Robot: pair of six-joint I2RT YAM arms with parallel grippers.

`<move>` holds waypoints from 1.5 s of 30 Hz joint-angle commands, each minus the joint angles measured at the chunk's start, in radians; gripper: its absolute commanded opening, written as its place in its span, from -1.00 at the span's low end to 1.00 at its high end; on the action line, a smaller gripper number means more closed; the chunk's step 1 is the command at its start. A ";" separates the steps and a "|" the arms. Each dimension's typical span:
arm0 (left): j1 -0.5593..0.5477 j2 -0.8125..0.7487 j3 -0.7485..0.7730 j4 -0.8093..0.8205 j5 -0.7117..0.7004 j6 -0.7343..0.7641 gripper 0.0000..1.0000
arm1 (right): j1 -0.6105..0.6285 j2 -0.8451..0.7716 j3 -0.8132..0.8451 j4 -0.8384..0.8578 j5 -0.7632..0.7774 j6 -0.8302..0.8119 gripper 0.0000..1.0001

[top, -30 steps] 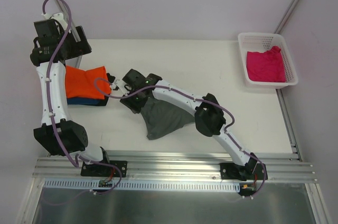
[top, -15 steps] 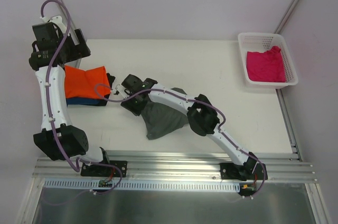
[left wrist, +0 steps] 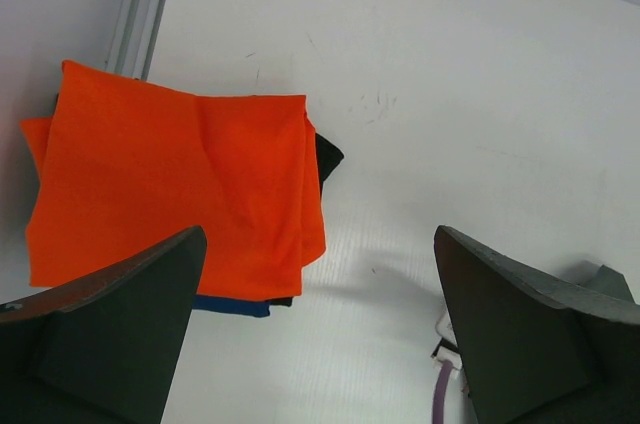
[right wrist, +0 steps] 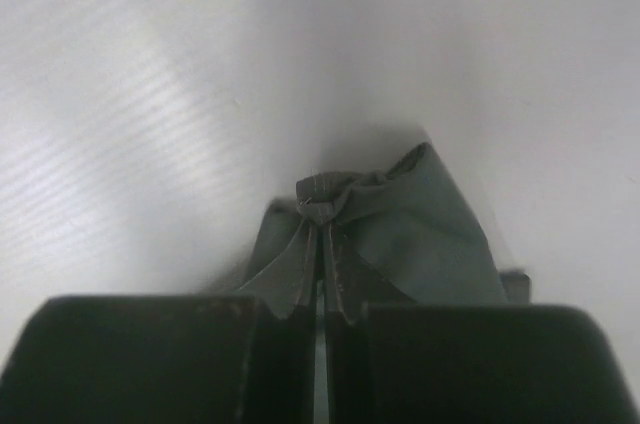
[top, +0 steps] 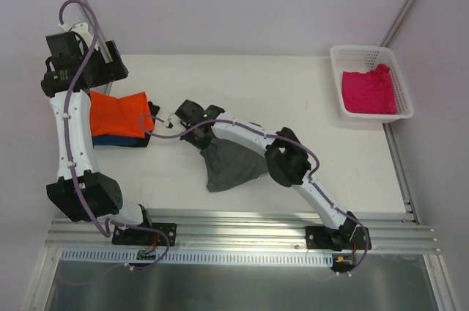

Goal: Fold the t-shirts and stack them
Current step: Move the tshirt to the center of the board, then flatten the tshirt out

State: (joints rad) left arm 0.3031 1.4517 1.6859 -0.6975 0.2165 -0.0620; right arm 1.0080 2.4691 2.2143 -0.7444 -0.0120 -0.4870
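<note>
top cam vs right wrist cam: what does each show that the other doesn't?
Only the top view: the orange shirt stacked on a blue shirt at the left, and the pink shirt in the white basket at the far right corner. Only the right wrist view: the right gripper close up, jaws shut on a bunched edge of cloth. Both: the grey shirt and the white table.
</note>
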 commanded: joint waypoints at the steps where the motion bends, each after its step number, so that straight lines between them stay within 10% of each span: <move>1: 0.011 0.035 0.017 0.001 0.047 -0.009 0.98 | -0.029 -0.209 0.001 -0.039 0.090 -0.062 -0.99; 16: 0.016 0.136 0.086 0.009 0.035 -0.070 0.98 | -0.072 -0.558 0.236 0.011 0.182 -0.170 -0.99; 31: 0.018 0.174 0.126 0.003 0.218 -0.096 0.98 | -0.463 -0.961 -0.583 -0.266 0.048 -0.146 -0.99; 37: 0.018 0.179 0.126 0.003 0.256 -0.091 0.99 | -0.462 -0.934 -0.757 -0.299 -0.022 -0.157 0.45; 45: 0.018 0.162 0.040 -0.007 0.290 -0.052 0.98 | -0.460 -0.667 -0.427 -0.288 -0.098 -0.174 0.37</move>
State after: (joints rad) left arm 0.3096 1.6382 1.7542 -0.6956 0.4606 -0.1383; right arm 0.5476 1.7195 1.6855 -1.0435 -0.0460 -0.6468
